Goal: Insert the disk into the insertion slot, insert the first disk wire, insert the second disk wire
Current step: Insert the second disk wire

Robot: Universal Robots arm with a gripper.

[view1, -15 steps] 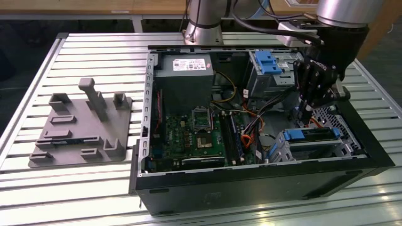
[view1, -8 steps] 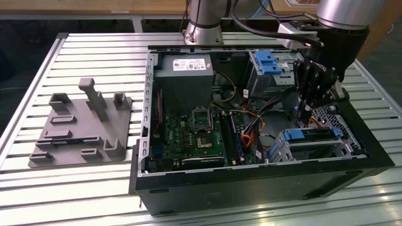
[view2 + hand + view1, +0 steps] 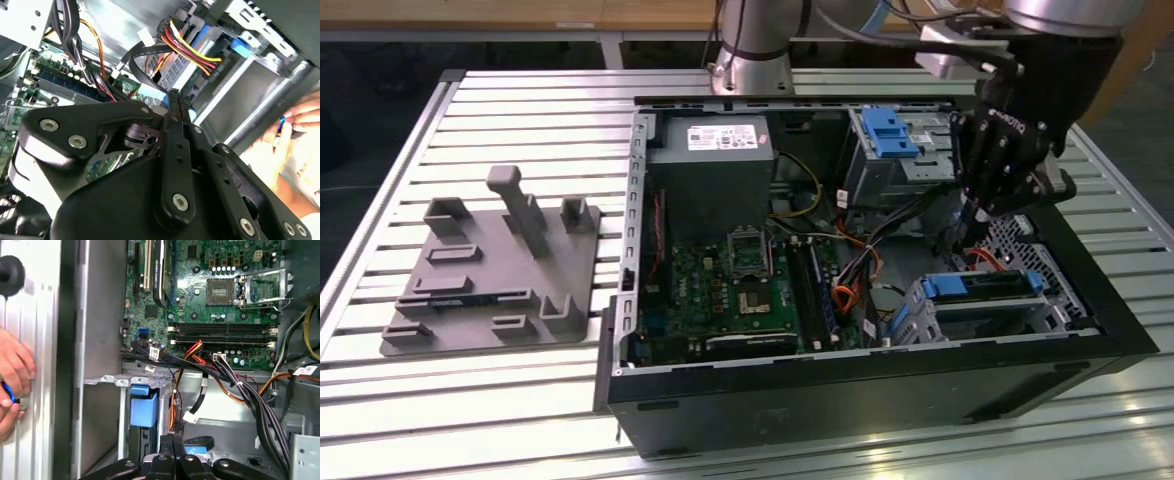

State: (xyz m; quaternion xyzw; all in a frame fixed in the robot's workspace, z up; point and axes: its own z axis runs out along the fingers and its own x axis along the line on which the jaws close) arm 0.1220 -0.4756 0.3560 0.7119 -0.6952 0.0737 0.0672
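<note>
A slatted metal tabletop [image 3: 520,400] carries one open computer case [image 3: 854,390] and one grey fixture [image 3: 494,270]. One disk [image 3: 981,285] sits in the insertion slot [image 3: 923,318], near the case's corner at the exterior view's right. The claw [image 3: 176,100] near it is clenched.

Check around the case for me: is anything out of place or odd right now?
Yes. A person's hand is over the slatted table just outside the computer case wall. It holds a small blue item and is well away from where the gripper sits inside the case. Nothing looks spilled or damaged.
</note>
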